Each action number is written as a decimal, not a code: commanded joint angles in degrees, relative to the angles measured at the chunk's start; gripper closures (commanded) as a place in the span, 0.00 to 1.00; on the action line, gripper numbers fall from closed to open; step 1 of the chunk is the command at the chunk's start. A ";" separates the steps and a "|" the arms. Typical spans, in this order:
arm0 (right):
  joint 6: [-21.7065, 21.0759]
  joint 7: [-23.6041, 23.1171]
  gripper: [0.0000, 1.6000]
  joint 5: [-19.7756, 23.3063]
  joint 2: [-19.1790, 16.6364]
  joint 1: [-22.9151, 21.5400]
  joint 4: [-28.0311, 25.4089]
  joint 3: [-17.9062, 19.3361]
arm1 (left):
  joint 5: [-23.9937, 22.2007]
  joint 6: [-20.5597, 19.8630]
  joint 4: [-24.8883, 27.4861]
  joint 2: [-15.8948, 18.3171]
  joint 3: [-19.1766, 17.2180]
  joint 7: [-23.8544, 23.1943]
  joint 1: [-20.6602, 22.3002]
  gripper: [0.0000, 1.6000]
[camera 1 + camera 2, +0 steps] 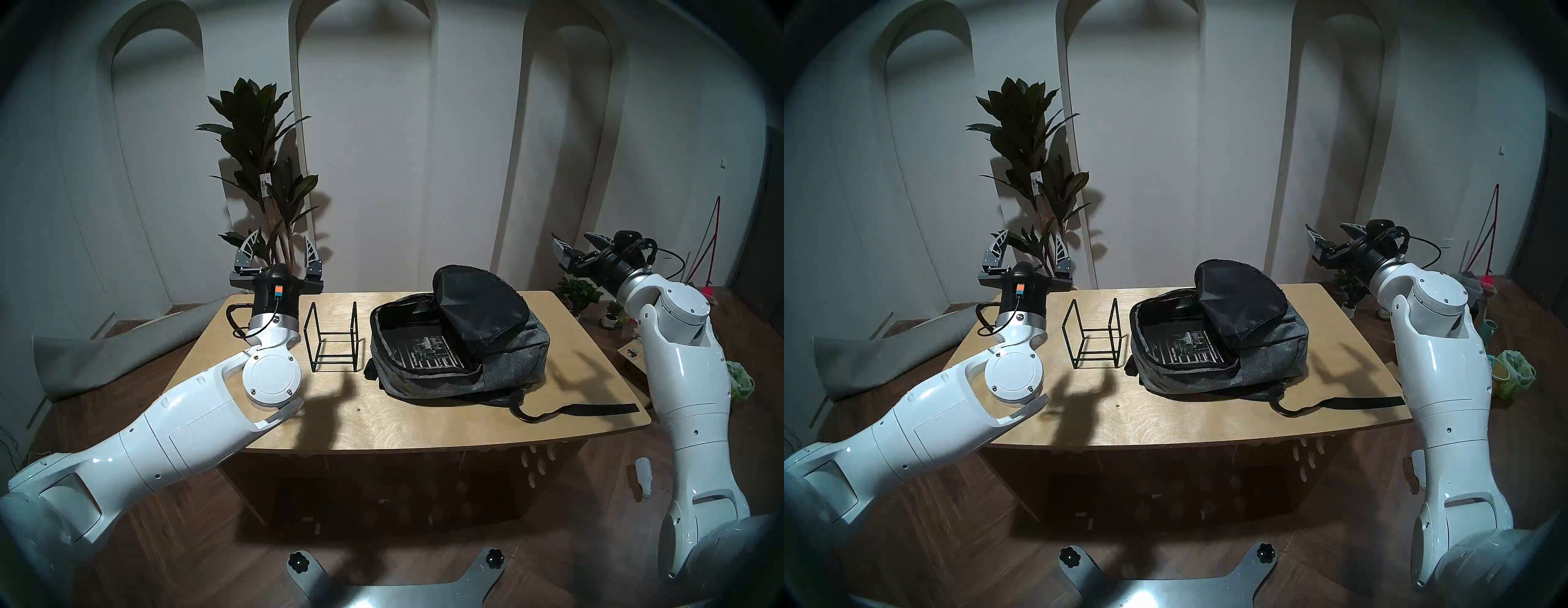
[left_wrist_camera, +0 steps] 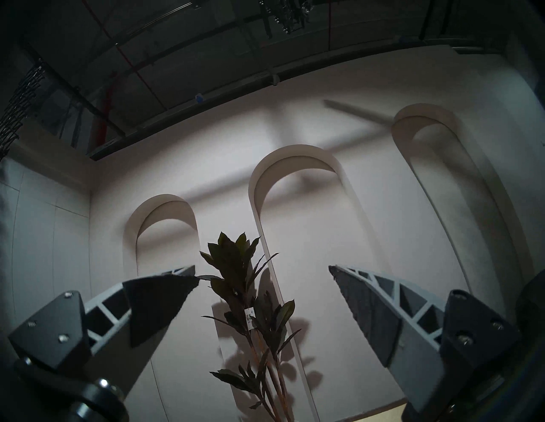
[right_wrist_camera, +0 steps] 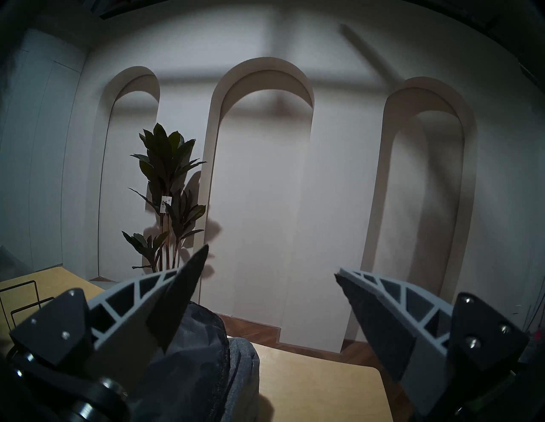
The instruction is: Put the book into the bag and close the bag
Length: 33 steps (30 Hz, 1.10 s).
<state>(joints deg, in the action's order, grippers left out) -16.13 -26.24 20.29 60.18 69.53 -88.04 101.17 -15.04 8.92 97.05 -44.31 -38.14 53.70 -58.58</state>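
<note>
Left pincer (image 1: pixel 278 252) is seen raised above the far left corner of the counter (image 1: pixel 424 424), fingers pointing up, spread wide, nothing held. In the left wrist view only the wall and the potted plant (image 2: pixel 250 294) are framed between the fingers (image 2: pixel 159 306)

Right pincer (image 1: pixel 579 246) is seen lifted beyond the right far corner of the counter, pointed toward the back wall and slightly leftward, also spread apart and empty. In the right wrist view the bag's black flap (image 3: pixel 194 333) is recorded just below and behind its left finger

The bag (image 1: pixel 509 361) is noted lying flat on the counter, below and to the left of the right pincer, well apart from it; to the right of the left pincer. Main compartment is unzipped, the black-lined flap (image 1: pixel 479 305) folded back toward the far side

The book (image 1: pixel 428 354) is observed lying flat inside the open compartment, cover up, pale print visible; no part is seen sticking out past the rim

A black wire stand (image 1: pixel 333 339) is recorded upright between the left pincer's arm and the bag, just beside the bag, not touching as far as can be told

One black strap (image 1: pixel 585 409) is trailed across the counter toward its near right edge
</note>
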 commanded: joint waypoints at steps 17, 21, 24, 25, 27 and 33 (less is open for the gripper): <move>-19.63 3.08 0.00 0.78 -0.03 1.44 -2.44 -1.67 | -5.53 -3.12 8.27 12.02 -0.14 -15.01 0.36 0.00; -23.98 3.73 0.00 1.57 0.17 0.90 -2.69 -1.70 | -7.29 -3.96 9.52 13.58 -0.26 -18.15 0.55 0.00; -27.38 4.10 0.00 2.29 0.44 0.28 -3.07 -1.76 | -8.80 -4.61 10.58 14.65 -0.42 -20.67 0.83 0.00; -28.67 4.28 0.00 2.51 0.54 0.03 -3.27 -1.77 | -9.33 -4.91 10.96 15.07 -0.48 -21.62 0.94 0.00; -30.90 4.49 0.00 2.94 0.78 -0.38 -3.64 -1.81 | -10.40 -5.42 11.62 15.67 -0.60 -23.19 1.13 0.00; -37.98 5.46 0.00 4.37 1.48 -1.91 -4.76 -1.43 | -14.27 -7.35 12.99 17.60 -1.22 -28.10 1.69 0.00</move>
<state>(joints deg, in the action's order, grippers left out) -48.21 -21.37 23.01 61.00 70.58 -90.38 99.14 -26.29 2.75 107.82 -29.67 -37.75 29.66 -58.84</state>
